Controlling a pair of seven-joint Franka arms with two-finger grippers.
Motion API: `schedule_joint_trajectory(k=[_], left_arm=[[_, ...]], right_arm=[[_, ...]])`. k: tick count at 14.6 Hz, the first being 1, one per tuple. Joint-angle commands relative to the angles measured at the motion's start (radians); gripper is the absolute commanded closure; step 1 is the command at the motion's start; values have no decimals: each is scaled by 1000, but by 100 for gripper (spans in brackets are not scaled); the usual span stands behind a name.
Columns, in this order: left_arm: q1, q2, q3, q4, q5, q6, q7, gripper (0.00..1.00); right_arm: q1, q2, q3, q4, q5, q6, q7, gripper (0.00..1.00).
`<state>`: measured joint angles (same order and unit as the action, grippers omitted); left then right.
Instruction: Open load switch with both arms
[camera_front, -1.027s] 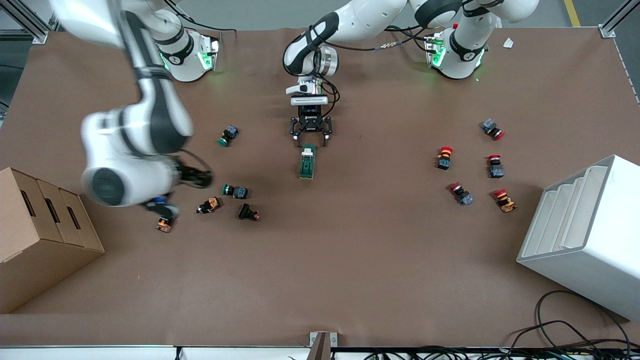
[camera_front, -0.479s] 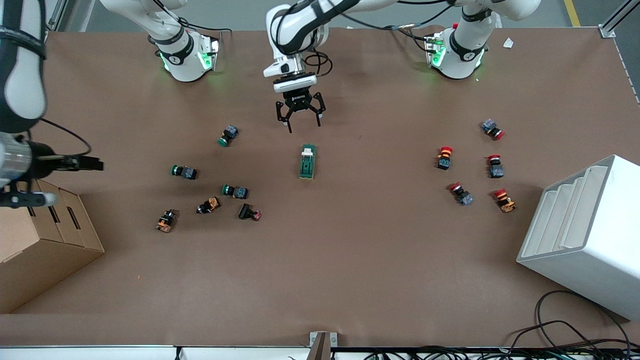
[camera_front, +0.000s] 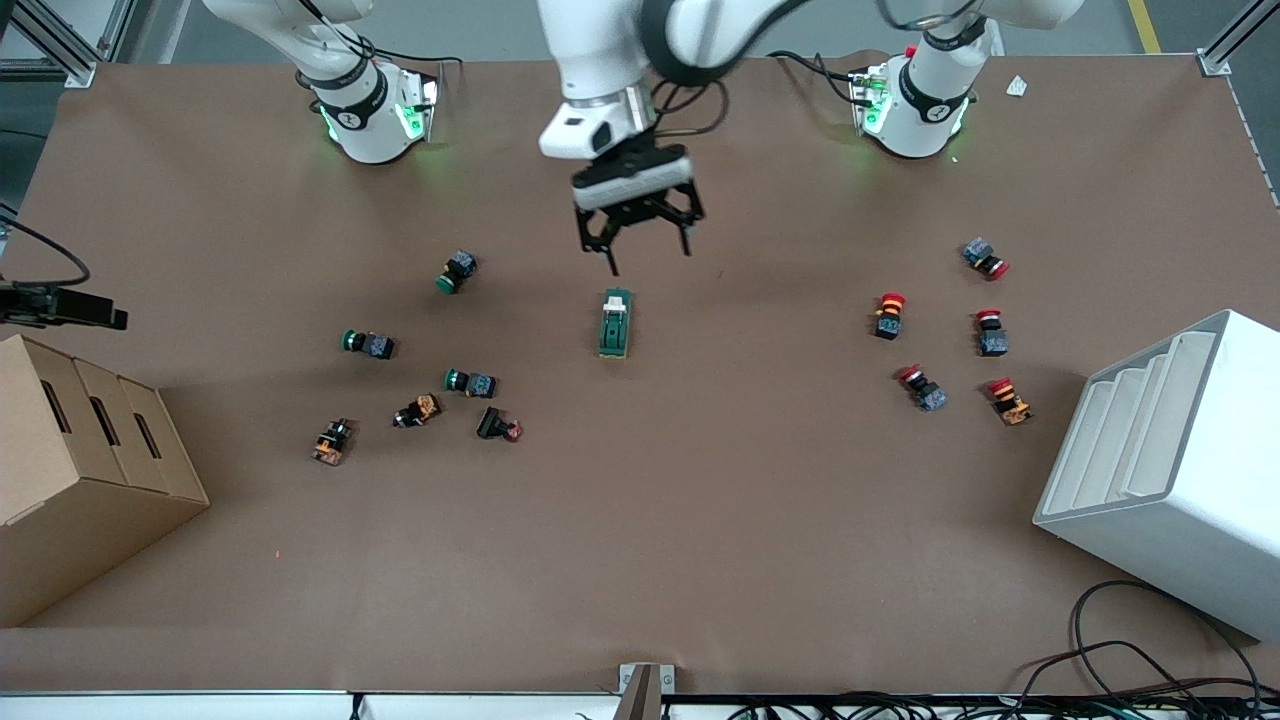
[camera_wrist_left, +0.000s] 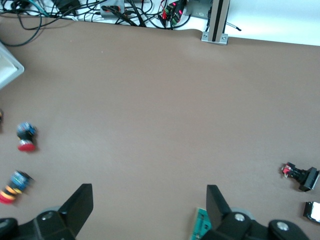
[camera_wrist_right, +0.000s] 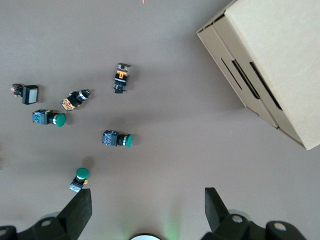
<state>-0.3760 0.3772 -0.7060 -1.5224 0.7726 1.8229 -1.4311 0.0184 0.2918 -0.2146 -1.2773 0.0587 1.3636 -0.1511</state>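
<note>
- Dark-green rectangular load switch (camera_front: 615, 324) with a white toggle at its base-facing end lies flat mid-table on the brown tabletop (camera_front: 700, 520), nothing touching it; bare surface all round, and a wide bare band between it and the front camera's table edge.
- Beige cardboard box (camera_front: 75, 470) sits at the right arm's end of the table, white stepped plastic bin (camera_front: 1170, 470) at the left arm's end, both well apart from the switch.
- Count: three green-capped push buttons (camera_front: 369, 344) and three more small button parts, orange or black (camera_front: 417, 410), toward the right arm's end; five red-capped push buttons (camera_front: 889, 315) toward the left arm's end.
- Left gripper (camera_front: 645, 250) hangs over the table just on the base side of the switch, pointing down, fingers spread wide, nothing held. Left wrist view shows only a green corner of the switch (camera_wrist_left: 201, 225).
- Right gripper (camera_wrist_right: 145, 210) is up high near the base-side end of the box, spread wide, holding nothing; only a dark piece of that arm (camera_front: 60, 305) shows at the front view's edge.
</note>
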Motion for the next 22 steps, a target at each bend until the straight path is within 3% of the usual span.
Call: schedule_joint_trajectory(k=[1, 4, 7, 8, 10, 12, 16, 18, 22], left_arm=[[152, -70, -12, 33, -152, -2, 238, 0], [336, -161, -15, 34, -307, -36, 481, 0], [500, -270, 0, 34, -511, -75, 743, 0], [497, -303, 66, 33, -557, -102, 827, 0], [398, -389, 288, -17, -674, -120, 1033, 0], [350, -434, 449, -39, -748, -177, 1212, 0], [316, -468, 568, -44, -780, -284, 1321, 0], [301, -497, 586, -76, -782, -298, 1327, 0], [299, -549, 618, -140, -783, -300, 1379, 0]], right_arm=[[-17, 7, 21, 26, -1, -14, 2, 0], [-8, -13, 27, 21, 44, -140, -7, 0], [-11, -28, 21, 19, 43, -110, -11, 0], [-11, -45, 21, 18, 33, -94, -13, 0], [-5, -92, 21, -19, 20, -81, -15, 0], [14, -138, 24, -62, -25, -49, 5, 0], [41, -197, 31, -102, -60, -44, 51, 0], [38, -239, 35, -144, -72, -32, 48, 0], [34, -396, 69, -339, -108, 57, 48, 0]])
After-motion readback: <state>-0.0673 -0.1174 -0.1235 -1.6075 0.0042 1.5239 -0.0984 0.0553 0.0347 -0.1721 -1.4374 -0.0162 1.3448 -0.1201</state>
